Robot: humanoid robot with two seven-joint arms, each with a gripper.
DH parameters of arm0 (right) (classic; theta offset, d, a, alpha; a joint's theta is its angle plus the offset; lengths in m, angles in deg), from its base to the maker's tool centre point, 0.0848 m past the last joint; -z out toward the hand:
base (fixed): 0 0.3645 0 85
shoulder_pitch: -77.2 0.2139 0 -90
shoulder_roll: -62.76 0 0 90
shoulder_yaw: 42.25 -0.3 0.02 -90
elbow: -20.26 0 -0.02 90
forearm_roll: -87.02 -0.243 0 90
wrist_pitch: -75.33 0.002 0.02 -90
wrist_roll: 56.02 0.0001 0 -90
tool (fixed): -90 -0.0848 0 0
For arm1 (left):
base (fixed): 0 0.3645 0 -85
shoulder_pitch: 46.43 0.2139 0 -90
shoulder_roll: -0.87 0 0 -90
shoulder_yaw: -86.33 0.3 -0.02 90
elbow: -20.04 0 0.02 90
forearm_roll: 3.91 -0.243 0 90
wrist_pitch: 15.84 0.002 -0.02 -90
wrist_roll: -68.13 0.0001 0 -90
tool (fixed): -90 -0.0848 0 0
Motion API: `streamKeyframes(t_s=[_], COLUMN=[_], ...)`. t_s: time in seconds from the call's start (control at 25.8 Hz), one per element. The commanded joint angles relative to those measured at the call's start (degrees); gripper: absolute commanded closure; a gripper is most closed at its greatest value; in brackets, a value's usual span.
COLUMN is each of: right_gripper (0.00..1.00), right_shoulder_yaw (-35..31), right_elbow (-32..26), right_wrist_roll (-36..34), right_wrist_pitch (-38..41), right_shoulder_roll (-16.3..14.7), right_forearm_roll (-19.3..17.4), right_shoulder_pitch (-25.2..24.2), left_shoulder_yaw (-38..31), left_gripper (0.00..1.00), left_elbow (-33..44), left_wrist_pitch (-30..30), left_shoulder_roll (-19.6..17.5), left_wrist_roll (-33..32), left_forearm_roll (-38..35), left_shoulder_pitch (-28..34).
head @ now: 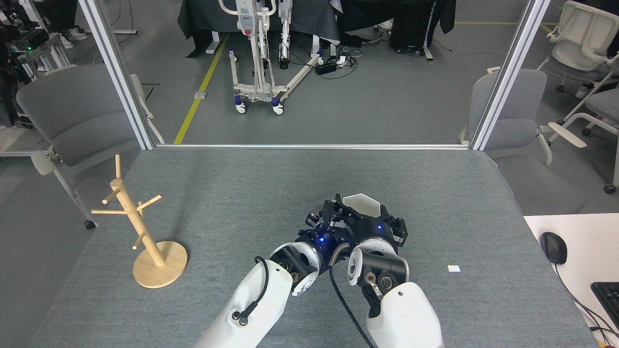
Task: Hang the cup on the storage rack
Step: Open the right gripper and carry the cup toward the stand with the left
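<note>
The white cup [361, 205] with its hexagonal rim is held just above the middle of the grey table, mouth facing up and away from me. My right gripper [375, 218] is open around its lower body, and most of the cup is hidden behind the black fingers. My left gripper [332, 211] presses in against the cup's left side; its fingers are dark and bunched, so their state is unclear. The wooden storage rack [137, 223] stands on its round base at the table's left edge, far from both grippers, with nothing on its pegs.
A small white scrap [453, 268] lies on the table [242, 193] to the right. A white desk with a black mouse [552, 247] and keyboard [607, 296] adjoins at the right. Metal frame posts [503, 77] and grey chairs [72, 121] stand behind the table.
</note>
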Motion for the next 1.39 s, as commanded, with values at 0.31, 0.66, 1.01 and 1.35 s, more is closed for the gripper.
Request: streamKeyframes(t_s=[0.31, 0.66, 1.01, 1.35], right_gripper=[0.01, 0.01, 0.00, 0.00], right_shoulder_yaw=[2.0, -13.2, -39.4, -39.8], right_elbow=[0.0, 1.9, 19.1, 17.1], right_wrist_roll=[-17.3, -36.6, -46.0, -45.6], right_wrist_pitch=[4.4, 7.6, 52.0, 57.3], right_shoulder_roll=[0.1, -2.2, -15.5, -17.3], right_forearm_roll=[-0.8, -7.4, -10.2, -2.3], right_shoulder_pitch=[-0.1, 0.5, -7.1, -18.5], left_shoulder_yaw=[-0.4, -8.5, -16.8, -30.1], left_gripper=[1.00, 1.00, 1.00, 1.00], left_elbow=[3.4, 15.8, 35.7, 41.0], left_wrist_pitch=[-1.2, -1.4, -2.5, -9.7], left_shoulder_roll=[-1.3, -10.0, -18.6, -22.1], left_wrist_roll=[0.0, -0.5, -0.3, 4.8], left_forearm_roll=[-0.3, -0.4, -0.3, -0.3], left_shoulder_pitch=[4.5, 14.1, 29.3, 41.8])
